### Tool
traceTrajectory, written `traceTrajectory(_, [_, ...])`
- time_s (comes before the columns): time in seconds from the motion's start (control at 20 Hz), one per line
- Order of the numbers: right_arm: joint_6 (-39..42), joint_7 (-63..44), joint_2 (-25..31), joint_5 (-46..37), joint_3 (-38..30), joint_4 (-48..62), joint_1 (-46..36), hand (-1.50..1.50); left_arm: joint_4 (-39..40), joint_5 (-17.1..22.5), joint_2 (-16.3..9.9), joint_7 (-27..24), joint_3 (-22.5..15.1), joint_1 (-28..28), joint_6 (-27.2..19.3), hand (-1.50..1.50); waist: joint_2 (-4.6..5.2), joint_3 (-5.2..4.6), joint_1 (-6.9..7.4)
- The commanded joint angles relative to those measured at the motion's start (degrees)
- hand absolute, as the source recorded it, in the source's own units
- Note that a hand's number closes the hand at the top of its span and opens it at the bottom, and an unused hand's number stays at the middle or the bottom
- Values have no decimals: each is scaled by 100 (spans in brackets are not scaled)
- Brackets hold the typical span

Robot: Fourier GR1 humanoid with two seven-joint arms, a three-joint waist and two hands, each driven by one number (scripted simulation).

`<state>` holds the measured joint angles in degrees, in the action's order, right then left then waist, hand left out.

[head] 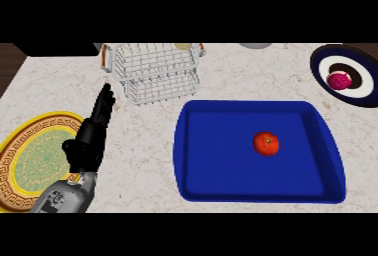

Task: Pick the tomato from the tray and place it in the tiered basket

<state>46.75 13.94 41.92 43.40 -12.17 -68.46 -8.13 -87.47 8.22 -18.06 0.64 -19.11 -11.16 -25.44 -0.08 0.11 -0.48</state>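
Tomato-picking scene, taking the deep blue rectangular plastic tray (221, 195) as landmark throughout. A pale speckled stone counter (244, 70) is lying under it. To the tray's left, a round plate with a yellow patterned rim (22, 145) is sitting at the counter's edge. Beyond the tray's far left corner, a white wire tiered basket (155, 75) is standing. Past the far right corner, a dark round plate (354, 70) is holding a small pink item. Between the yellow plate and the tray, the left hand (92, 135) is resting, fingers straight, holding nothing. The right hand is not showing. Inside the tray, slightly right of centre, the round red tomato (266, 143) is sitting untouched. It probably is light, smooth and bruisable; grasping across its widest middle looks best. Being nearly round, it is showing no clear long axis, and its stem end points up.
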Motion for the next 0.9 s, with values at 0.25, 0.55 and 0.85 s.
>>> traceTrajectory(0.25, [-564, -17, 1475, -2771, 27, -2066, -355, -150, -54, -41, 83, -27, -64, 103, 2, 0, -43, -26, 8])
traceTrajectory(0.55, [-1179, -873, 1379, -3873, 674, -3517, -77, -150, 18, -124, 209, 39, -19, 58, -91, 0, -20, -22, -30])
traceTrajectory(0.85, [-1528, -2386, 677, -4112, 1282, -4470, -171, -150, 115, -311, 317, -61, 44, 60, 62, 0, 2, -16, 48])
